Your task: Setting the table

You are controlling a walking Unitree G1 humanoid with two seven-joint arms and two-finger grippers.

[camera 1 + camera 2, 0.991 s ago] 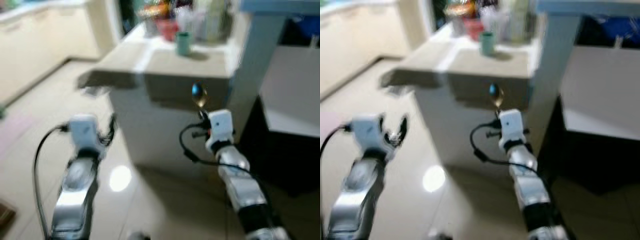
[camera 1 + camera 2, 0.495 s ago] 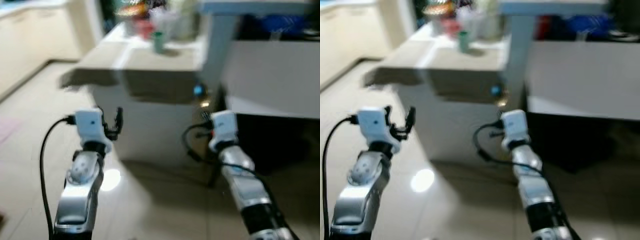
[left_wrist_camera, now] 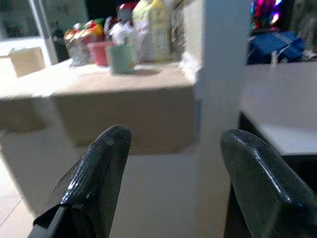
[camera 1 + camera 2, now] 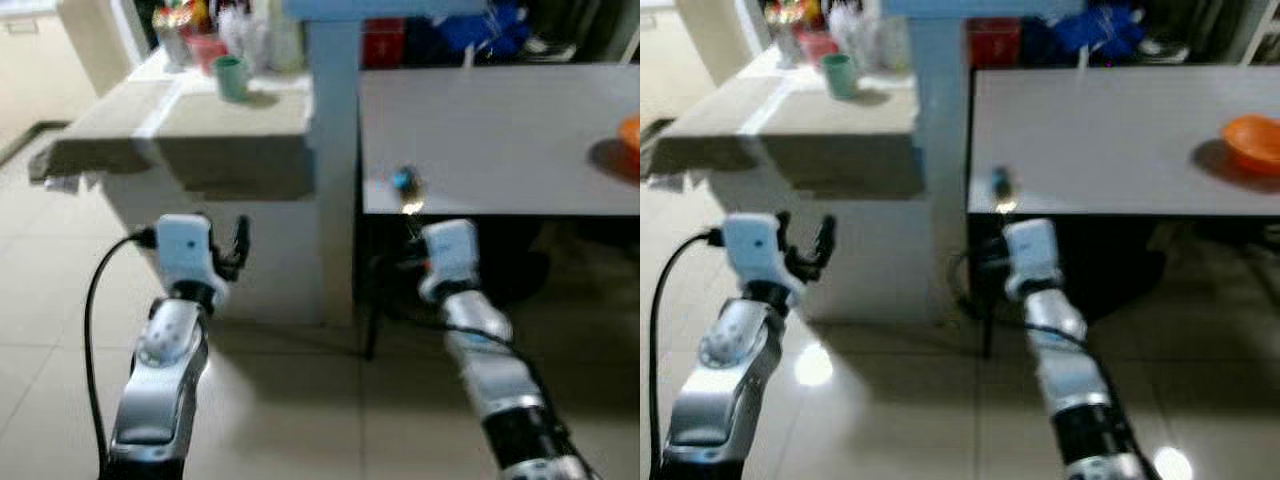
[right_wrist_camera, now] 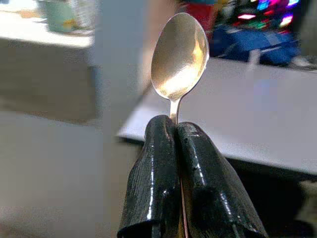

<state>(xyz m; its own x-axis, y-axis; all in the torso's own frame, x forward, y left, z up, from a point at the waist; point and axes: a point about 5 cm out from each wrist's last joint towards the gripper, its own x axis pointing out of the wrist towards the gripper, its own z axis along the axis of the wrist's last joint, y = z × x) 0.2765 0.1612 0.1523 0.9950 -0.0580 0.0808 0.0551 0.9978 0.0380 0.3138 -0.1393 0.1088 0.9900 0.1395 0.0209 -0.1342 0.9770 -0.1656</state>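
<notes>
The right gripper (image 5: pixel 173 129) has its two black fingers pressed together on the handle of one spoon (image 5: pixel 179 54), and the spoon stands upright, its bowl pointing up and away from the wrist, so its long axis follows the fingers. From this gripper the grey table (image 4: pixel 1110 130) lies at about 12 o'clock, just ahead and a little lower, and the right arm is clearly the nearer one to it. I judge the next move must carry the spoon forward over the table edge. One orange bowl (image 4: pixel 1252 140) sits on the table at about 2 o'clock, well apart from the spoon. The left gripper (image 3: pixel 173 163) is spread open and holds nothing (it faces the beige counter (image 4: pixel 180 115), where one green cup (image 4: pixel 232 78) stands among blurred bottles).
</notes>
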